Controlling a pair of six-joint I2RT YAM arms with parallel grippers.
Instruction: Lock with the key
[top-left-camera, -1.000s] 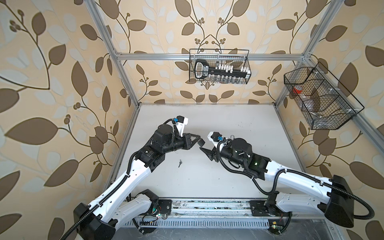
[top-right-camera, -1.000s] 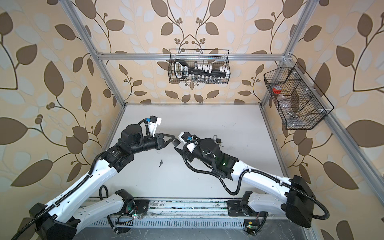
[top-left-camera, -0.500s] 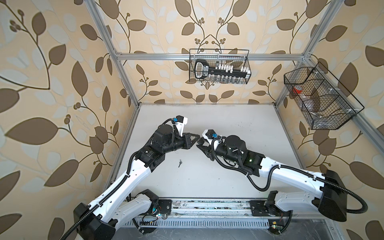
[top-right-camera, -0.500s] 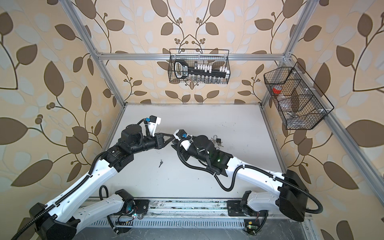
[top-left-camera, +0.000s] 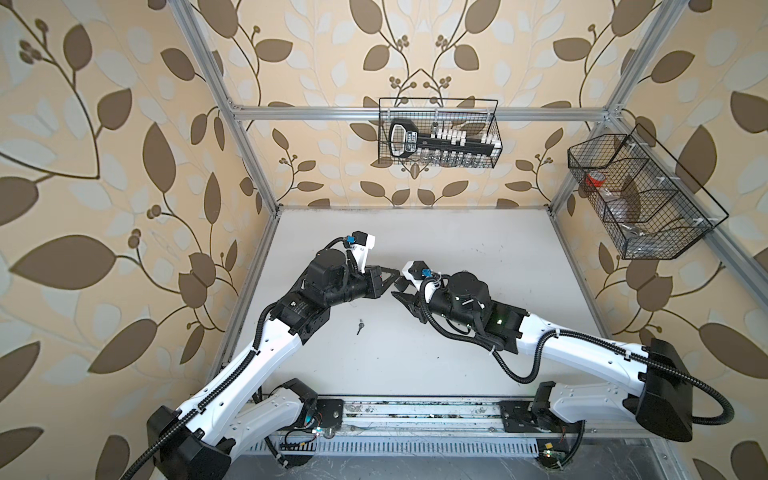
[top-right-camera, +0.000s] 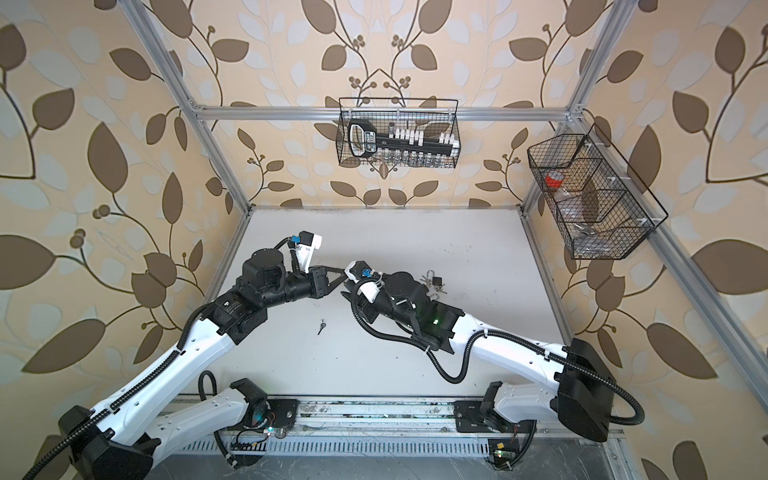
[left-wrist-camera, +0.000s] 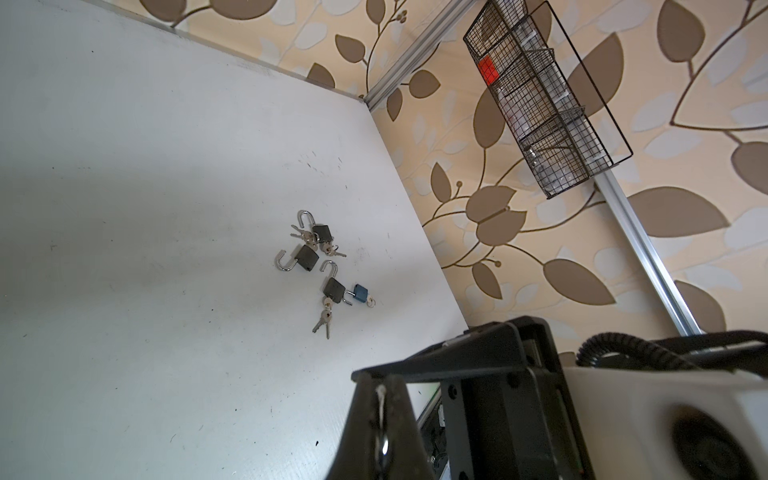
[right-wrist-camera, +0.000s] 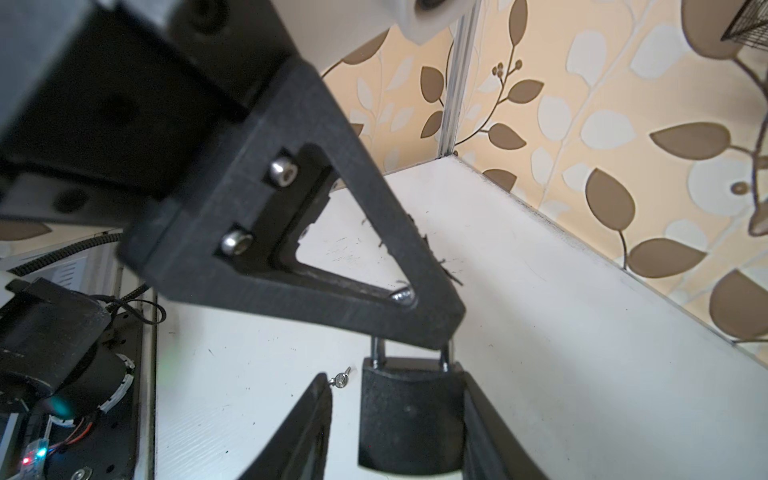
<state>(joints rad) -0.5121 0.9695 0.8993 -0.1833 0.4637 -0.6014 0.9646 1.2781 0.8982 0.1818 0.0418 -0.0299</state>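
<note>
A dark padlock (right-wrist-camera: 411, 415) hangs by its steel shackle (right-wrist-camera: 376, 349) from my left gripper (top-left-camera: 394, 275), which is shut on the shackle. A sliver of that metal shows between its pressed fingers (left-wrist-camera: 365, 415) in the left wrist view. My right gripper (right-wrist-camera: 392, 378) is open around the padlock's body. One finger (right-wrist-camera: 482, 415) lies against its side and the other finger (right-wrist-camera: 311, 415) stands a little apart. In both top views the two grippers meet above the table's left middle. A small key (top-left-camera: 360, 327) lies on the table below them, also the key (right-wrist-camera: 343, 379) in the right wrist view.
Several more padlocks with keys (left-wrist-camera: 320, 257) lie in a cluster on the white table (left-wrist-camera: 124, 208), behind my right arm (top-right-camera: 434, 282). A wire basket (top-left-camera: 438, 133) hangs on the back wall and another wire basket (top-left-camera: 640, 199) on the right wall.
My right gripper has moved left up to the left gripper and narrowed its jaws around the padlock's body. The left arm has stayed where it was.
</note>
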